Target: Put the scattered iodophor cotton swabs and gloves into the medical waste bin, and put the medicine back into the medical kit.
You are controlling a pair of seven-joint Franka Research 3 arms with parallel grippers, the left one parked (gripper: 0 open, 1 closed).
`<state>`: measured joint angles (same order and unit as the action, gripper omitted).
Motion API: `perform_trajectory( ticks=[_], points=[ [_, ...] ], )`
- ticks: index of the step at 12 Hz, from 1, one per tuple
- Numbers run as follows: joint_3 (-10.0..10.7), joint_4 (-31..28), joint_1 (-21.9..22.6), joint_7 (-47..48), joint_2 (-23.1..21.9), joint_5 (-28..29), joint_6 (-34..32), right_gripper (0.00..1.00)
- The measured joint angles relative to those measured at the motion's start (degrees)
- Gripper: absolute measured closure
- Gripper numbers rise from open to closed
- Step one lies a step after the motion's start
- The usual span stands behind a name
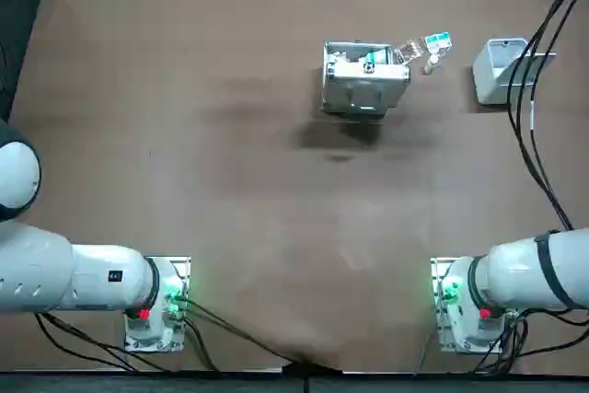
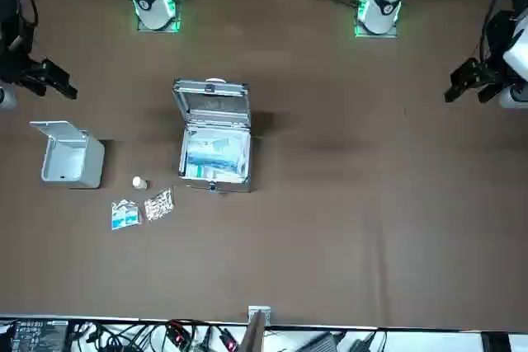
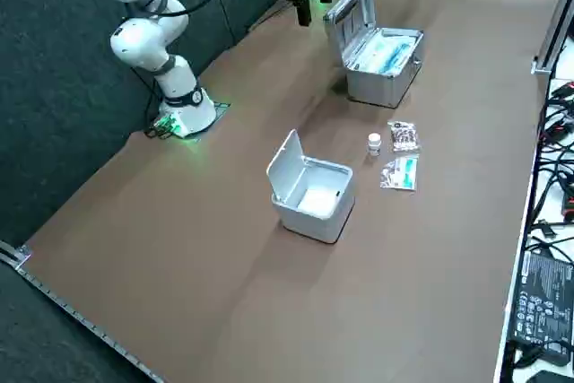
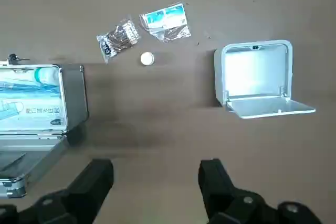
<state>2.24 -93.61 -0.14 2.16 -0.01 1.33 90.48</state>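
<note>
Three loose bits sit between open medical kit (image 1: 366,97) and lid-up waste bin (image 1: 490,80), far right of table (image 1: 184,154): swab packet (image 1: 409,51), blue-white packet (image 1: 438,42), small medicine bottle (image 1: 430,67). We see right gripper (image 4: 155,171) hanging high above table, fingers wide apart, empty.

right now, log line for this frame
right gripper open, empty, above table; swabs, gloves, medicine bottle loose; waste bin, medical kit open

Brown table (image 1: 184,135) — dark backdrop (image 3: 54,87) off one side, cables (image 2: 190,337) & misc. gear along the opp. edge.
</note>
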Motion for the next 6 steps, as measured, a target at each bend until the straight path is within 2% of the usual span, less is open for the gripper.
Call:
perform_trajectory(
  ticks=[6],
  points=[
    [0.00, 0.00, 0.00, 0.00, 0.15, 0.02, 0.28, 0.00]
  ],
)
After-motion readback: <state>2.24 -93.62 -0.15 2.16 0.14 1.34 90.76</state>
